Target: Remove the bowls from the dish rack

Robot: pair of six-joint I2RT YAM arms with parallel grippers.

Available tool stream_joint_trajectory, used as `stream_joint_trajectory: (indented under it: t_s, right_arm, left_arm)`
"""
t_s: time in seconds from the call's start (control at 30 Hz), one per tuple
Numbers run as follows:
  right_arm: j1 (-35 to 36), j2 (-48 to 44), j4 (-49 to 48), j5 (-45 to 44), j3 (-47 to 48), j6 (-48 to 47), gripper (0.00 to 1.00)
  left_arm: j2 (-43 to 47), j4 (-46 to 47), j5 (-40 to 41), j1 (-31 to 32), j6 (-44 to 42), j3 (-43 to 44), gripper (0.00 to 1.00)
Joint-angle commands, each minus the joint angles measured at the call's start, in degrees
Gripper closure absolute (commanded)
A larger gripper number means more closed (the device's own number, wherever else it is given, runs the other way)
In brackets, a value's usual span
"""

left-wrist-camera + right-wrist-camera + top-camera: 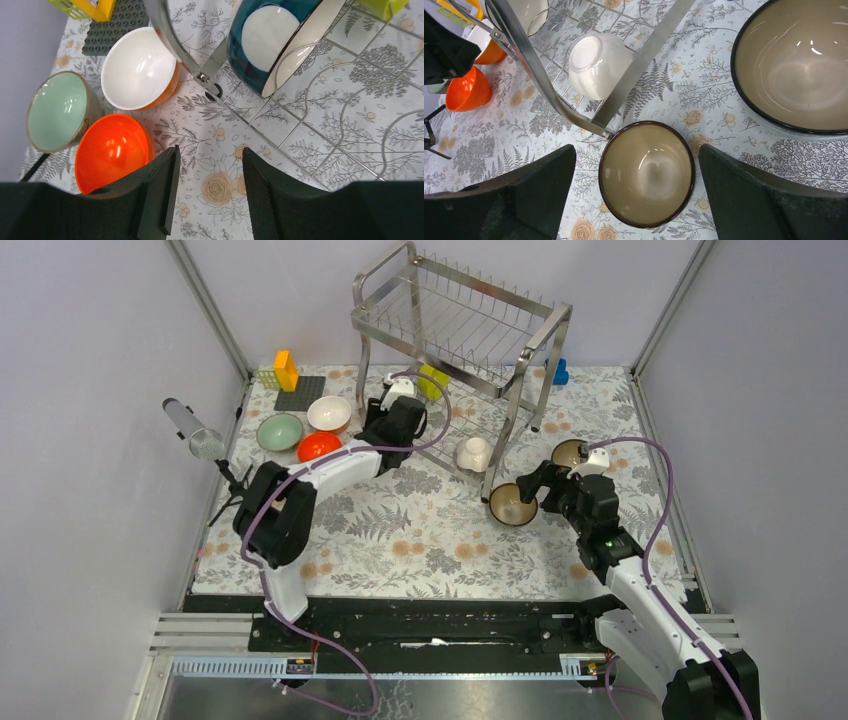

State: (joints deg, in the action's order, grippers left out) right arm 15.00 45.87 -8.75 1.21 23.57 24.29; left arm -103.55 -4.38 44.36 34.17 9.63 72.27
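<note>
The steel dish rack point(455, 330) stands at the back. A blue bowl point(270, 40) leans on its side in the lower tier, beside a yellow-green bowl point(433, 380) and a white bowl point(596, 62). A pale green bowl point(55, 110), a white bowl with an orange outside point(137, 67) and an orange-red bowl point(112, 150) sit on the cloth to the left. My left gripper point(210, 152) is open and empty by the rack's left leg. My right gripper point(636, 150) is open above a small brown bowl point(646, 172) on the cloth, without touching it. A larger brown bowl point(796, 65) sits to its right.
The rack's front right leg point(644, 60) stands just beyond the small brown bowl. A grey baseplate with yellow blocks point(290, 380) lies at the back left and a blue block point(561, 371) behind the rack. A grey cylinder on a stand point(192, 428) rises at the left edge.
</note>
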Motion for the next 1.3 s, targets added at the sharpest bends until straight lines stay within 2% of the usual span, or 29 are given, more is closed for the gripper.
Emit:
stream_joint_trajectory:
  t_s: [0.0, 0.2, 0.33, 0.47, 0.63, 0.97, 1.27]
  right_arm:
    - [0.09, 0.43, -2.83, 0.90, -0.06, -0.29, 0.01]
    - [0.11, 0.80, -3.00, 0.65, -0.02, -0.27, 0.01]
    - [0.07, 0.93, -3.02, 0.55, -0.03, -0.37, 0.01]
    - [0.04, 1.22, -3.11, 0.68, -0.02, -0.30, 0.01]
    - [0.11, 1.41, -3.20, 0.76, 0.06, -0.37, 0.01]
    - [0.10, 0.66, -3.64, 0.26, -0.31, -0.36, 0.01]
    - [0.11, 1.55, -3.88, 0.29, -0.15, -0.39, 0.01]
  left_arm:
    - [-4.57, -5.15, 1.28, -0.06, -5.75, 7.19, 0.47]
    - [-12.06, -14.23, 1.18, 0.02, -6.22, 17.99, 0.45]
    - [-14.16, -14.29, 4.75, 0.48, -7.48, 20.32, 0.38]
    - [-16.57, -13.50, 10.97, 1.35, -11.40, 23.15, 0.38]
    - [-19.17, -6.13, 16.51, 2.10, -19.06, 23.97, 0.38]
    - [-24.60, -2.43, 15.23, 2.21, -24.27, 29.03, 0.38]
    - [-29.34, 18.23, 23.38, 2.21, -41.05, 28.42, 0.39]
